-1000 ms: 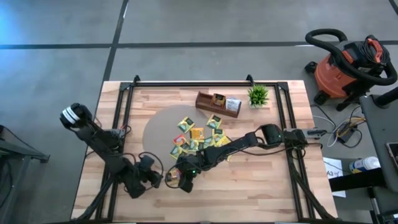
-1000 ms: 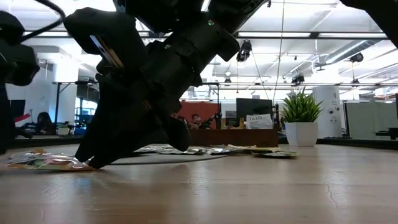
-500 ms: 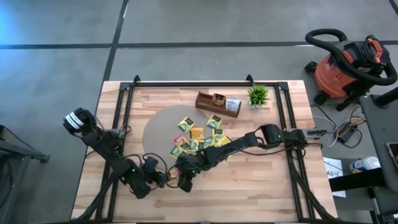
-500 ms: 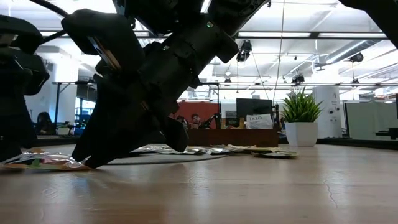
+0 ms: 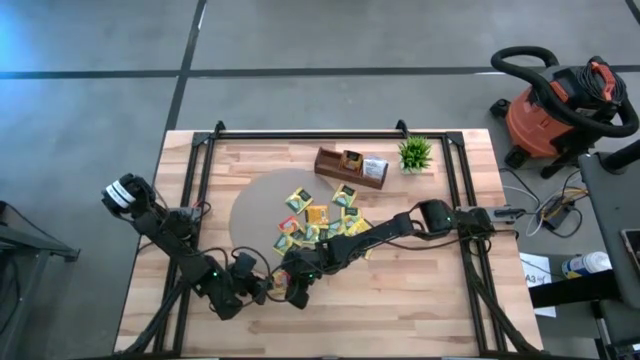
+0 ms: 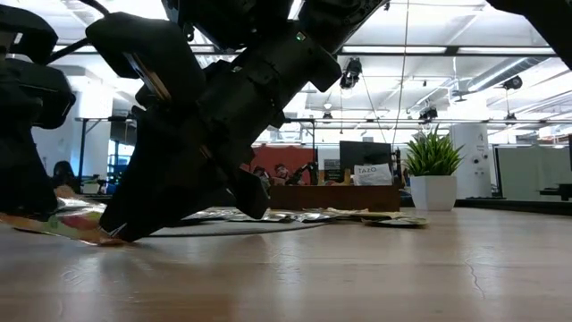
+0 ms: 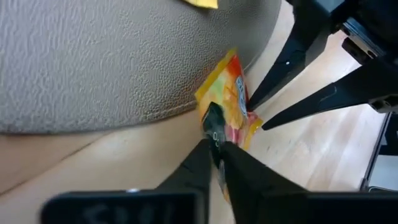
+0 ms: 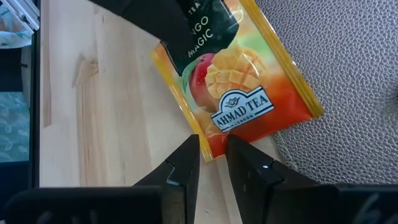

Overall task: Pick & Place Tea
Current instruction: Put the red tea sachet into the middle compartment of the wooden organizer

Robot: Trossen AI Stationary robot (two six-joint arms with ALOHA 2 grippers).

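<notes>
Orange-red tea sachet point(image 8: 239, 102) w/ mango print lies at the near-left edge of the round grey mat point(image 5: 262, 205), half on the mat, half on the wooden table point(image 5: 420, 300). Mat = landmark for all below.

Left of mat: left arm reaches in from the table's left side. Left gripper point(image 5: 262, 288) sits just off the mat's near-left rim, fingers point(image 7: 214, 134) clenched on one edge of the sachet; left wrist view shows the dark tips pinched tight on the packet, which stands tilted up off the wood. Low view shows that corner of the sachet point(image 6: 76, 224) lifted, rest sagging to the table.

Same spot, other side: right gripper point(image 5: 298, 290) is at the mat's near-left rim too, touching the same sachet. Right wrist view: its two fingers point(image 8: 183, 165) stand narrowly apart, straddling the sachet's lower edge; can't tell if they truly clamp it or just flank it. Both grippers nearly meet here.

On the mat, centre to right side: loose heap of tea sachets point(image 5: 320, 220), yellow, green, some orange, overlapping, partly under the right arm, which crosses over the mat from the table's right side.

Beyond the mat, far-right: brown wooden tray point(image 5: 350, 166) w/ a few packets inside, just off the mat's rim. Right of the tray, a small potted plant point(image 5: 414, 153), close beside it, well apart from the mat.
</notes>
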